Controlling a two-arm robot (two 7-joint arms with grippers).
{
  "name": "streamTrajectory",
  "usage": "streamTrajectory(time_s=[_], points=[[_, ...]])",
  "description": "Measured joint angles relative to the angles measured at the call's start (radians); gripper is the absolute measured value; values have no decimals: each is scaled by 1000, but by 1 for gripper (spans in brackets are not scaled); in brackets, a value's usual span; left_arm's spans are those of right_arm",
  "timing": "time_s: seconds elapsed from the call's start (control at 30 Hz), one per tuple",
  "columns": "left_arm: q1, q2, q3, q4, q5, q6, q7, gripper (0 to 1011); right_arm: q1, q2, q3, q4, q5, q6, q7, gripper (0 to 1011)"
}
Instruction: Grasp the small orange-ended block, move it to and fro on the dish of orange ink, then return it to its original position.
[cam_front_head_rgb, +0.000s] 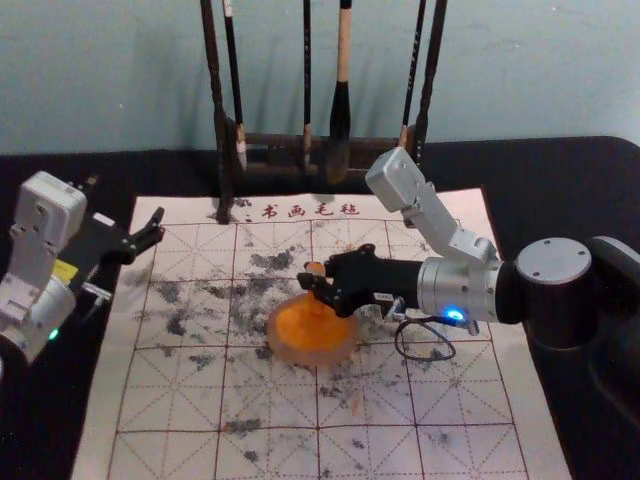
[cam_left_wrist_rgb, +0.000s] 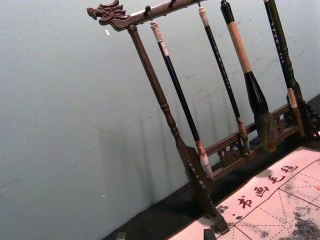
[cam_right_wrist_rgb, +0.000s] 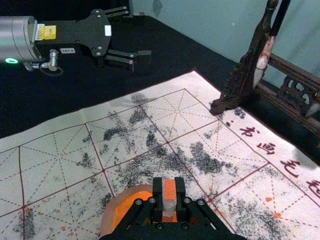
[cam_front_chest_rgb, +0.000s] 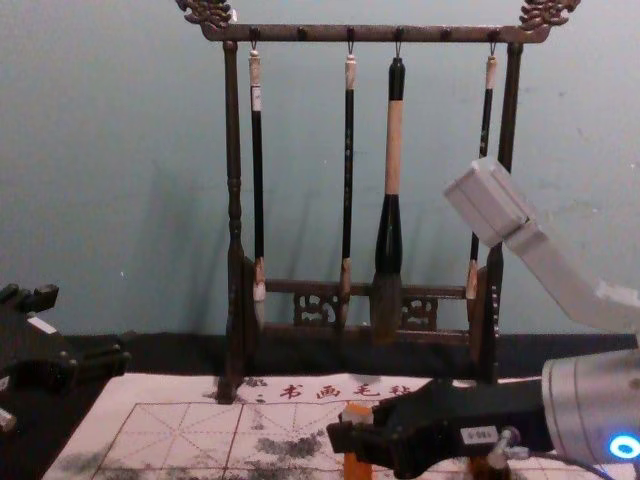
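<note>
Orange-ended block (cam_right_wrist_rgb: 169, 192) is gripped upright by right gripper (cam_front_head_rgb: 314, 284), over the dish (cam_front_head_rgb: 283, 346) of orange ink; contact with ink cannot be told. Left gripper (cam_front_head_rgb: 154, 229) is parked near mat's (cam_front_head_rgb: 100, 400) left edge, fingers spread.

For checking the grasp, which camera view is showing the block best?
The right wrist view: between the right gripper's fingers, the block shows orange end and pale side. Head and chest views show it orange above and below the gripper, its middle hidden.
</note>
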Motion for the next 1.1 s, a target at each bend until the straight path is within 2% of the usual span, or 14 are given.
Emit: streamTrajectory(time_s=[0.73, 1.1], points=[[0, 0, 0, 0, 0, 0, 0, 1001, -2, 4, 4, 8, 3, 2, -4, 105], [0, 0, 0, 0, 0, 0, 0, 1001, -24, 31, 5, -32, -1, -12, -3, 105]])
